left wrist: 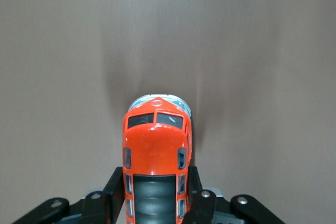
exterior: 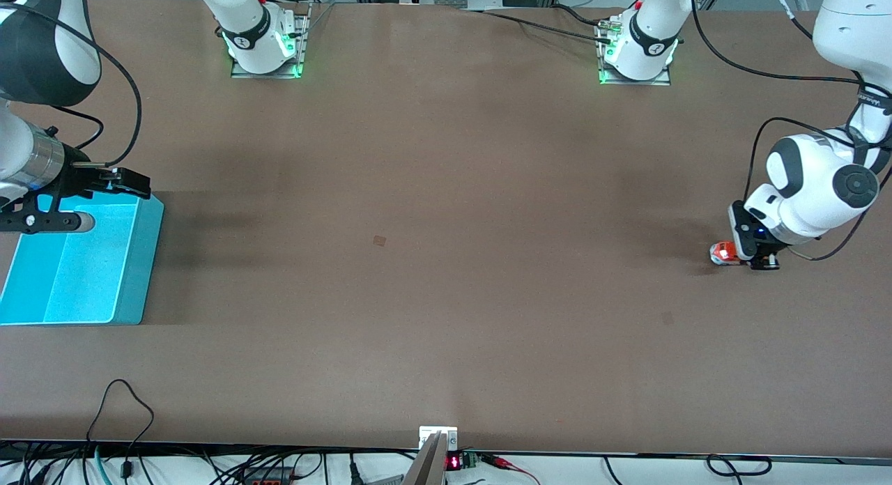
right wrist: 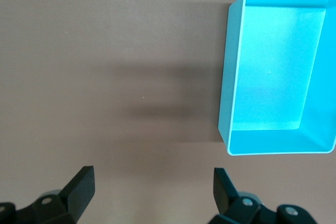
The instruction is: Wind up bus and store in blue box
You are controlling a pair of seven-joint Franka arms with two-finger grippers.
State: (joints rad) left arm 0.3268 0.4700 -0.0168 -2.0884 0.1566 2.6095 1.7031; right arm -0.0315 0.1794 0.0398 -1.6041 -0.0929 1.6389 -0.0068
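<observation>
The orange bus (exterior: 720, 251), with its dark roof panel and pale front, sits low at the table's left-arm end. My left gripper (exterior: 733, 255) is shut on its sides. In the left wrist view the bus (left wrist: 155, 140) points away from the wrist, and the left gripper (left wrist: 155, 184) has one black finger pressed on each flank. The blue box (exterior: 139, 262) stands at the right-arm end, with nothing in it. My right gripper (exterior: 129, 181) hangs open beside the box. In the right wrist view the right gripper (right wrist: 152, 182) is over bare table beside the blue box (right wrist: 226, 77).
Both arm bases (exterior: 265, 49) (exterior: 637, 56) stand along the far edge of the table. A small square patch (exterior: 379, 240) marks the brown tabletop near its middle. Cables and a small device (exterior: 437, 440) lie along the near edge.
</observation>
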